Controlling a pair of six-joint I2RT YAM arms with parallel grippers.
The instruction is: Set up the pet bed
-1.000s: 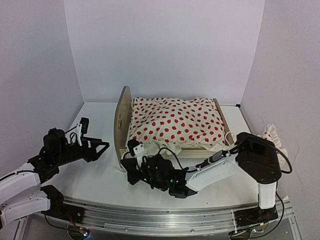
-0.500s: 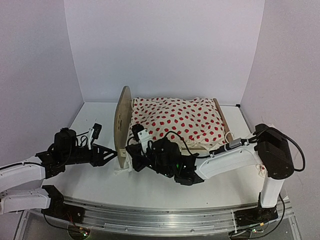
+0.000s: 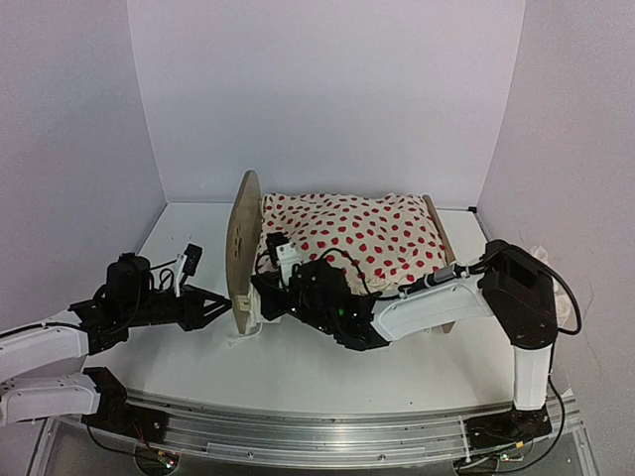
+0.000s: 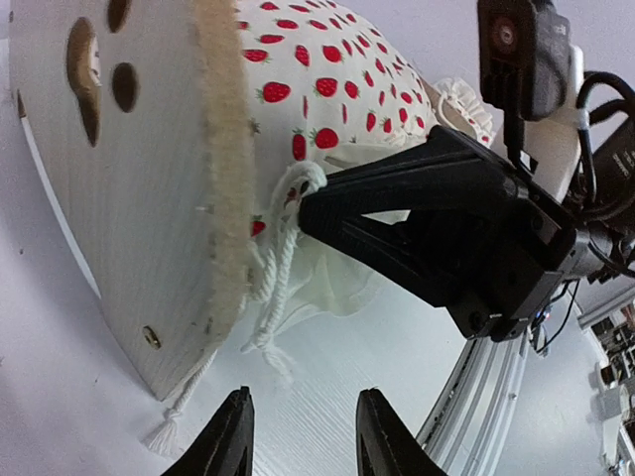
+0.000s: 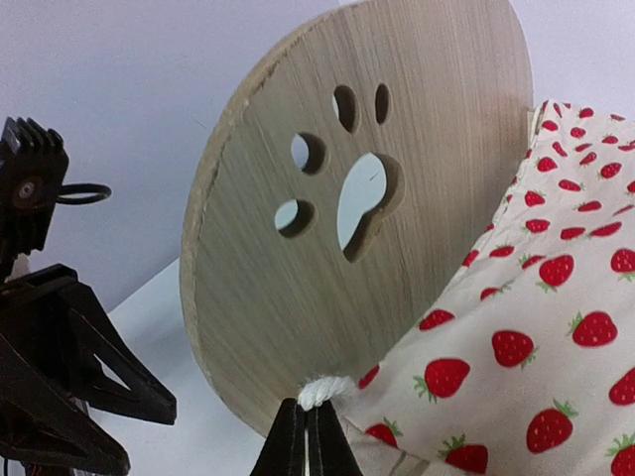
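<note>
The pet bed (image 3: 243,248) stands mid-table, its rounded wooden headboard (image 5: 446,119) with the paw-print cutout facing left. A cream, strawberry-dotted duvet (image 3: 347,238) is heaped on the bed. A white rope (image 5: 325,390) hangs from the duvet at the headboard's near edge, and my right gripper (image 5: 306,436) is shut on it. The same rope (image 4: 283,248) shows in the left wrist view, dangling to the table. My left gripper (image 4: 303,436) hovers low by the headboard's bottom corner, open, with nothing between its fingers. From above, the left gripper (image 3: 213,305) faces the right gripper (image 3: 260,297).
A small white ruffled pillow (image 3: 543,251) lies at the far right behind the right arm's shoulder. White walls close in the table on three sides. The metal rail (image 3: 327,426) runs along the near edge.
My right gripper has carried the rope up and back to the headboard's near edge. My left gripper has moved right toward the headboard's base, and its jaws have narrowed.
</note>
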